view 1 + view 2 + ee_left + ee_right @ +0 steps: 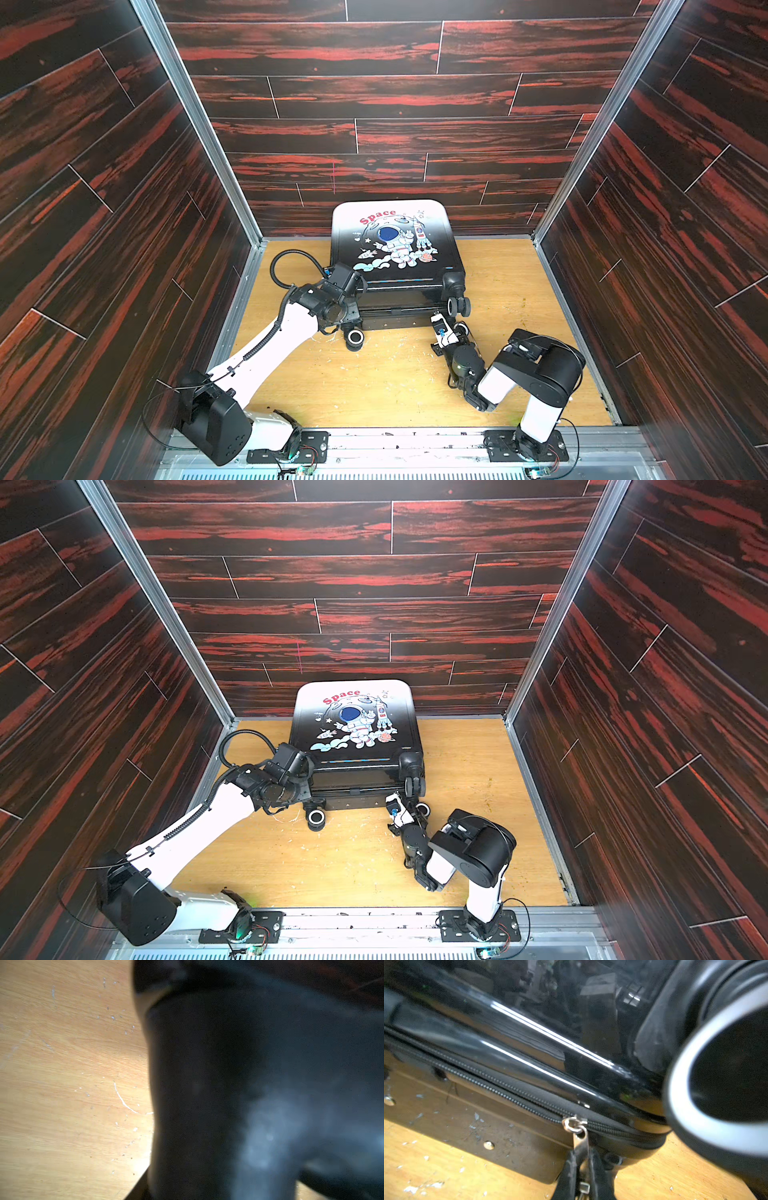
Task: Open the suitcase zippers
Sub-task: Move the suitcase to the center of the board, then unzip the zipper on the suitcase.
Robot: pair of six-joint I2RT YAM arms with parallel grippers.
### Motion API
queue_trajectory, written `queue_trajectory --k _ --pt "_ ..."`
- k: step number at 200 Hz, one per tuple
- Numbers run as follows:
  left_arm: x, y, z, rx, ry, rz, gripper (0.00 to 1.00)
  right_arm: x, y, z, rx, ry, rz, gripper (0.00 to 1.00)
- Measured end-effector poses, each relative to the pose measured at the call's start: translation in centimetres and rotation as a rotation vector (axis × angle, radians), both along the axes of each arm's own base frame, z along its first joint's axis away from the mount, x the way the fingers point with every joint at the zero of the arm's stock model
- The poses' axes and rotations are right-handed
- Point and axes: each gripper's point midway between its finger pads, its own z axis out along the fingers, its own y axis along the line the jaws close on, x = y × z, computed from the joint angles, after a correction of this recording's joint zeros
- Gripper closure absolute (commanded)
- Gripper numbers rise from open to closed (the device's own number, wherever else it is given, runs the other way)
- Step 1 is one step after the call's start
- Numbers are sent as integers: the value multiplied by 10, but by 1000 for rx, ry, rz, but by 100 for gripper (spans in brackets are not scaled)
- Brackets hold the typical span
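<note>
- Currently, right gripper [581, 1169] pinches the zipper pull [580, 1140] on the suitcase [395, 245] near edge.
- zippers [500, 1088] run along that edge toward the wheel [716, 1076]; right arm nearer.
- left gripper [353, 286]: state unclear.

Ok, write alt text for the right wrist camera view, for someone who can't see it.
The right claw pinches the silver zipper pull of a glossy black suitcase over a wooden table. The zipper track runs along its side, and a grey-ringed black wheel looms blurred nearby.
</note>
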Motion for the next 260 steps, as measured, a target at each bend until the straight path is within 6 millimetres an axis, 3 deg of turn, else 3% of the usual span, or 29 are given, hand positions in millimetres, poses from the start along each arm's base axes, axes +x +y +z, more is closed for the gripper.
queue_trajectory --k 53,144,191,260 --pt "-1 19 0 72 12 18 100 8 22 4 -103 6 33 100" --pt "-3 34 7 102 -2 35 100 16 46 14 -266 97 103 100" --pt "-3 38 9 79 8 48 100 13 44 9 -413 84 126 100" --pt "-5 42 17 34 -4 52 100 19 36 14 -596 -146 82 100"
